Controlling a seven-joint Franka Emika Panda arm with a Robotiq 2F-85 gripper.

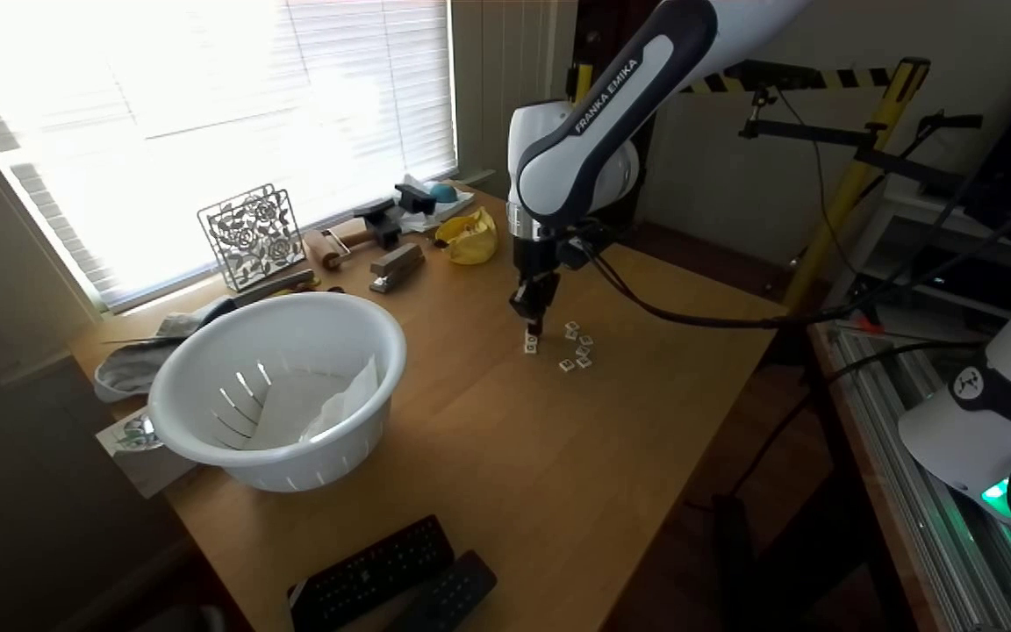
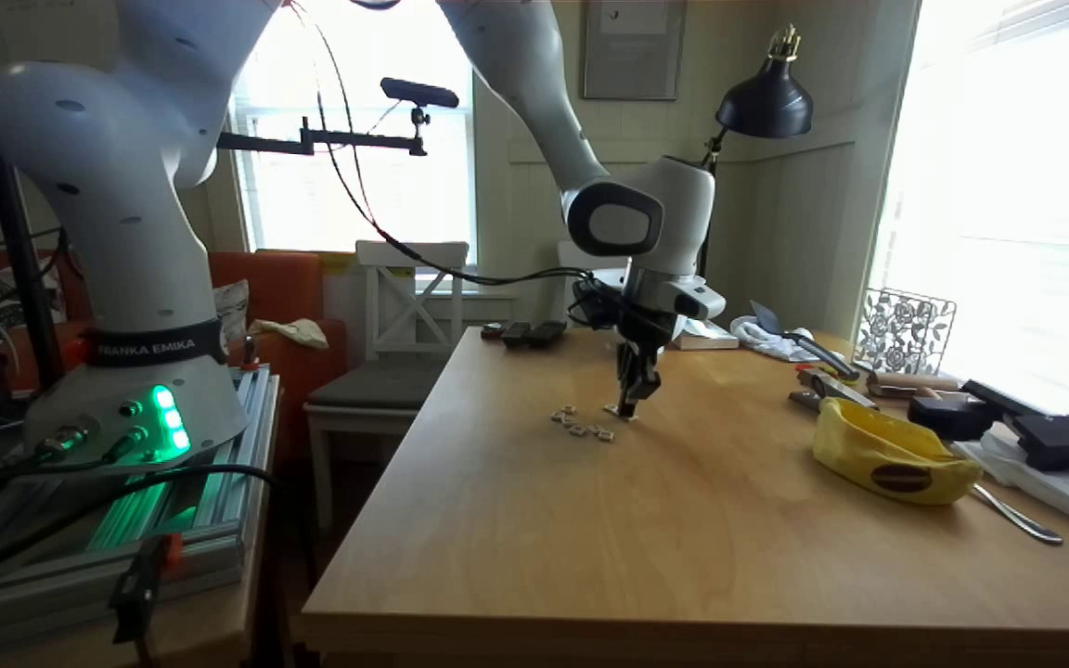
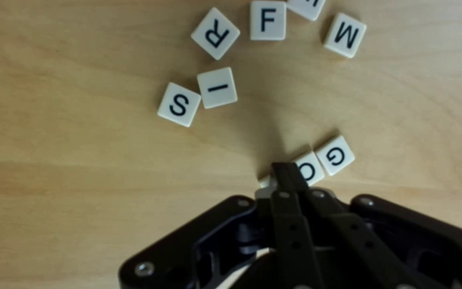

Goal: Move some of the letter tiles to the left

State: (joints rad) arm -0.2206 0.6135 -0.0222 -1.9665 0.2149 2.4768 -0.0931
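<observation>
Tiles (image 3: 217,87), nine; closed pincer (image 3: 290,174), one.

White arm (image 1: 615,114), black FRANKA EMIKA band (image 2: 156,346), black pincer (image 3: 288,168) with silver screws (image 3: 144,269).

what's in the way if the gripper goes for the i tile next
Nothing visible: in the wrist view, only bare table lies between the shut gripper and the I tile. The G tile and its partly covered neighbour sit off that line.

cream letter tiles (image 3: 217,88), most showing black letters, lie flat, variously turned, in two clusters
</observation>
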